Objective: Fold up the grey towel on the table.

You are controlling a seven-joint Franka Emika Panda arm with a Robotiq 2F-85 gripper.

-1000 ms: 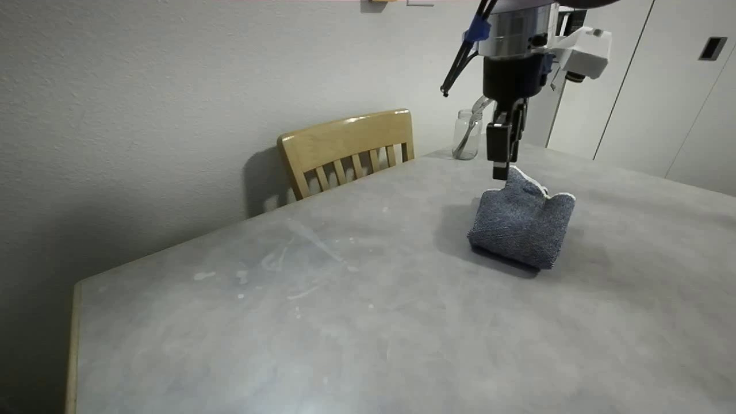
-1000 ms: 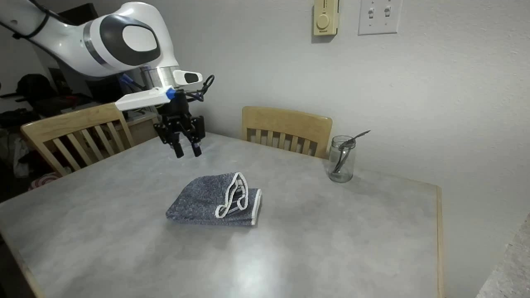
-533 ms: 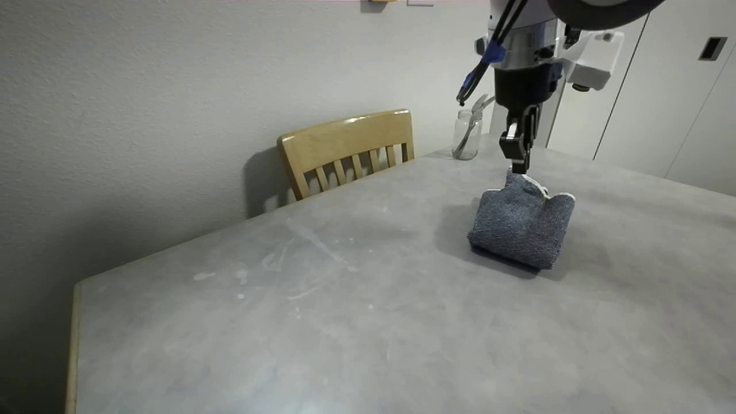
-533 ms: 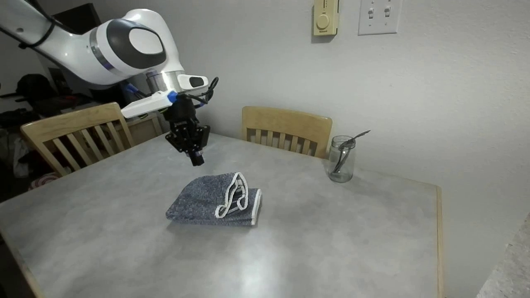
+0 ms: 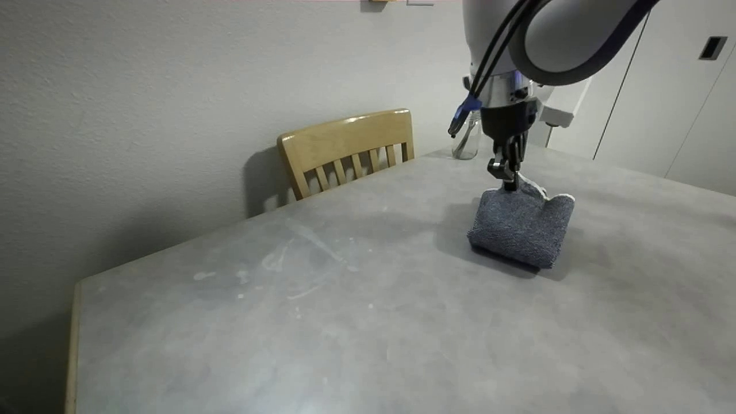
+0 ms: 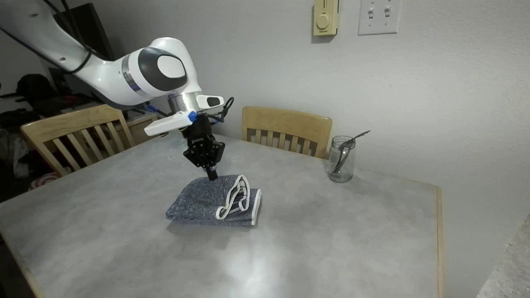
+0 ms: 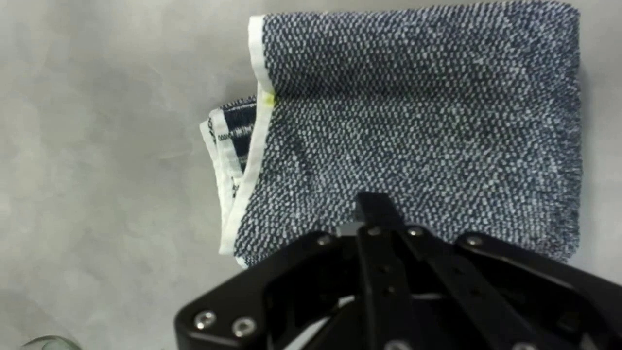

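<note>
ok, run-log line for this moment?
grey towel: folded on table, top layer bulging | hand: shut, empty, at bulge | contact: unclear

flecked blue-grey towel (image 7: 423, 146), white trim (image 7: 257, 48), 1 seemingly yellow mark (image 7: 268, 99); mottled grey table (image 5: 368, 322).

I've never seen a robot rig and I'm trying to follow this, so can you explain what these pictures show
The machine is one white robot arm ending in a black two-fingered gripper. Two pictures come from cameras outside the robot; the close-up looks down from its wrist. On the pale grey table lies the grey towel, loosely folded, its white trim showing. A glass jar holding utensils stands near the wall, with two wooden chairs at the table. The gripper is shut and appears to hold nothing; whether it touches the towel is unclear.
</note>
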